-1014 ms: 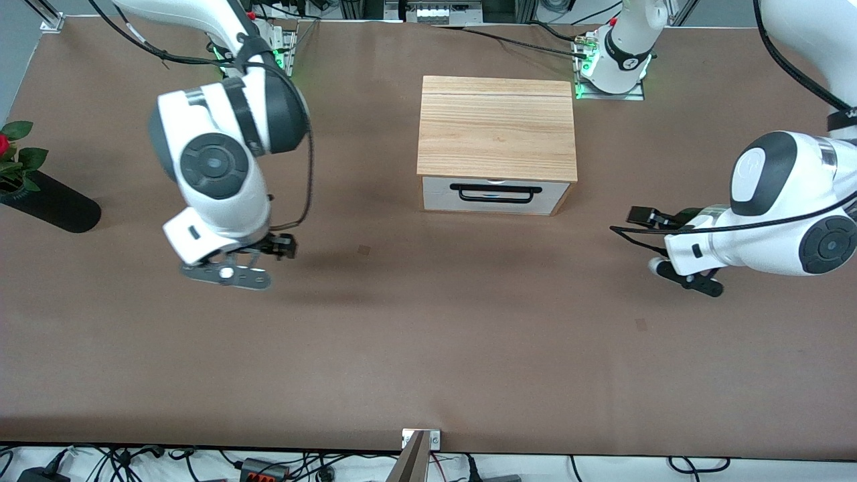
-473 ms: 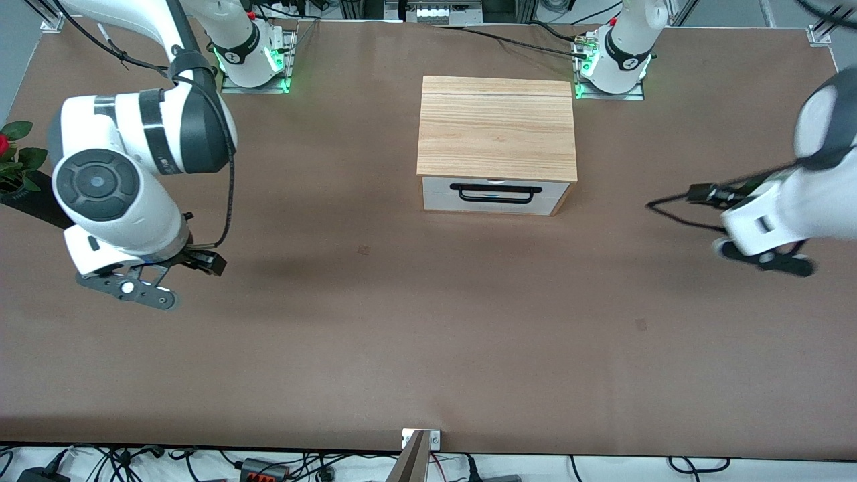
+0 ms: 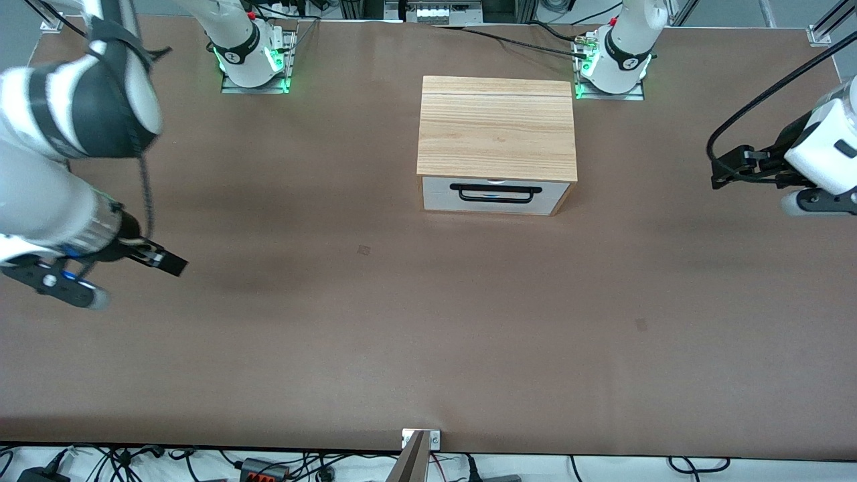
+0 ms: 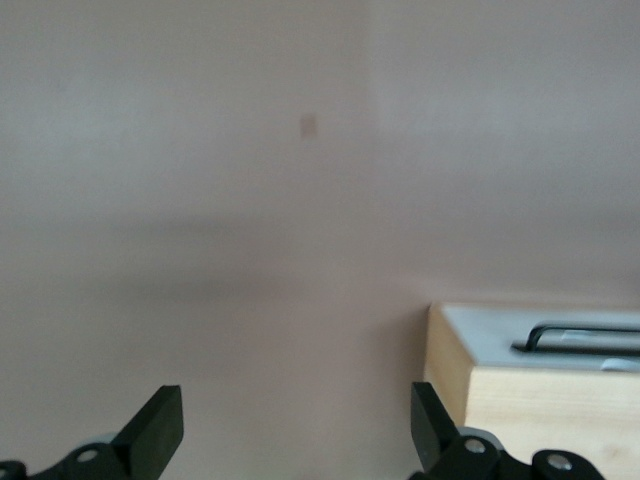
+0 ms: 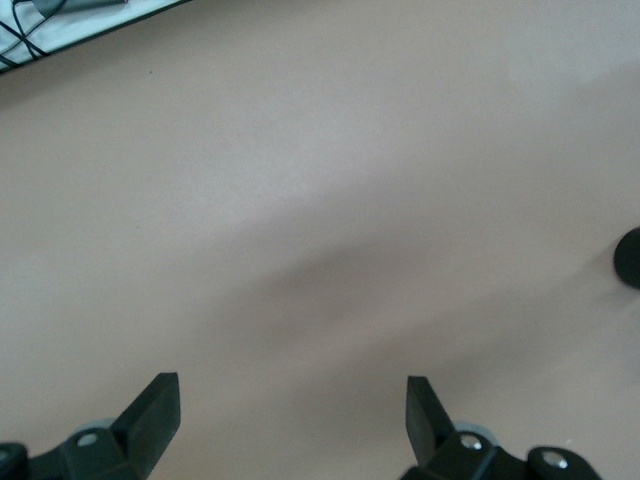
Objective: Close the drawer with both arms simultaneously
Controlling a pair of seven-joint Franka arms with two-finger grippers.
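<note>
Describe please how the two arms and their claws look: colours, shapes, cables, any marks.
Both arms are glossy white, rounded shells with black joint bands and round dark-grey joint caps. Loose black cables loop alongside each. The right arm and left arm each end in a slim black claw: right claw, left claw, with flat wedge-shaped fingers.

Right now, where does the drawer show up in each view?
Front view: the drawer, closed flush under the box's wood top, mid-table.
Left wrist view: its white front and black handle at the picture's lower edge.
Right wrist view: not in it.
Shared landmark: the black handle.
</note>
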